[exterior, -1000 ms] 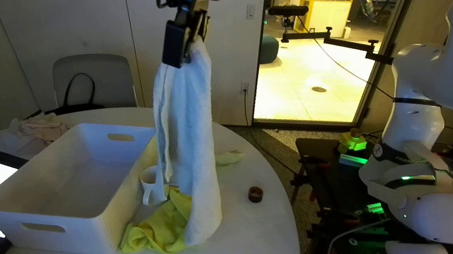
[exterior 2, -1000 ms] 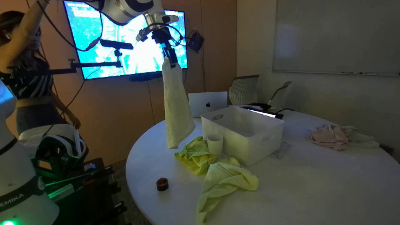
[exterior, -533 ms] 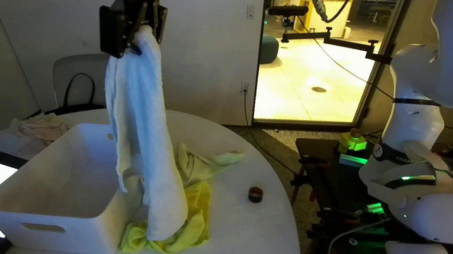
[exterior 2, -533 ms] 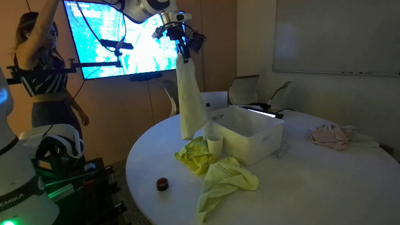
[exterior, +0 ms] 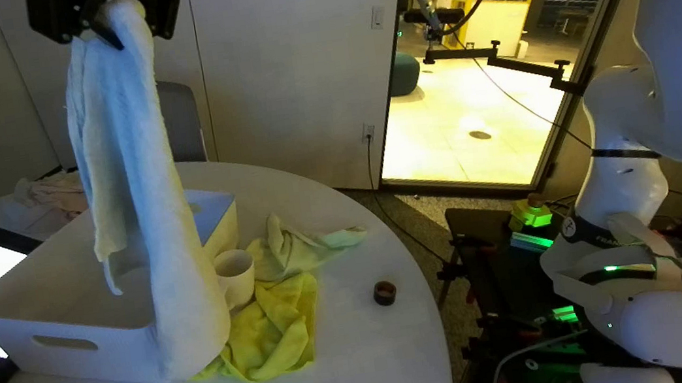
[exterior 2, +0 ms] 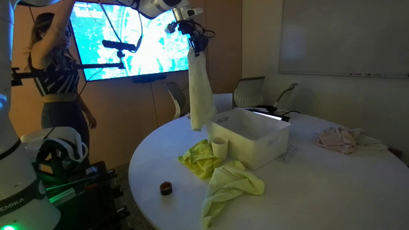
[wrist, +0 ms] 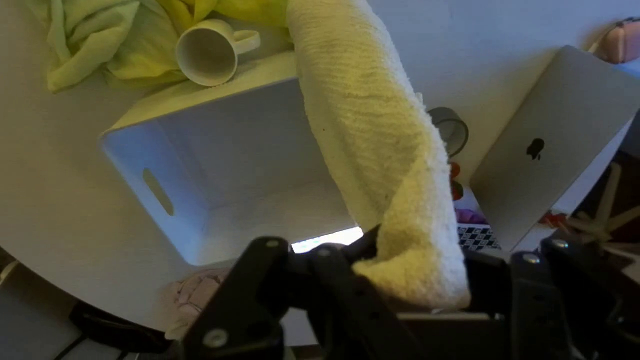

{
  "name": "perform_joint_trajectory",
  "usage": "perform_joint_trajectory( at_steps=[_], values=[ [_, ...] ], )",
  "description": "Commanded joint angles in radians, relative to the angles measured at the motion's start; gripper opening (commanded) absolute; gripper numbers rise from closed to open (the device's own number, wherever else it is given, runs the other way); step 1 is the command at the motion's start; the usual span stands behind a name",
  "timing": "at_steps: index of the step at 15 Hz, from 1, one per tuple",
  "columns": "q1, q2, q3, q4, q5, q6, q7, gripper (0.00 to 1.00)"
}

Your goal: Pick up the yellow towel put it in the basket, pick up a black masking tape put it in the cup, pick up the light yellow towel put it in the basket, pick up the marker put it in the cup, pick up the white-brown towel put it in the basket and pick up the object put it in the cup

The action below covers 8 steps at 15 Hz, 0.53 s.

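White towel (exterior 2: 200, 91) hangs near the basket (exterior 2: 239, 143), clamped in the gripper (exterior: 125, 25). Apparently no placement is complete: yellow towel (exterior 2: 201, 161), pale towel (exterior 2: 231, 182) and tape (exterior 2: 166, 192) lie on the table (exterior 2: 319, 191), outside basket and cup (exterior 2: 219, 147). All four appear left to place; the marker's location is unclear.

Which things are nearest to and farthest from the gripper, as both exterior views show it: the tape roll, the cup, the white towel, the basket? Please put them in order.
1. The white towel: hanging in the gripper.
2. The basket: on the table, lower than the gripper.
3. The cup: beside the basket, by the yellow towel.
4. The tape roll: alone, near the table's edge.
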Motion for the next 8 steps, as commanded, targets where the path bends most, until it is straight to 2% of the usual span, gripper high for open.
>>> perform_joint_trajectory(
  at_steps=[1,8],
  values=[
    [0.055,0.135,-0.052,0.237,-0.020,-0.043,0.058,0.00],
    [0.067,0.295,-0.149,0.506,-0.001,-0.015,0.167,0.00]
  ],
)
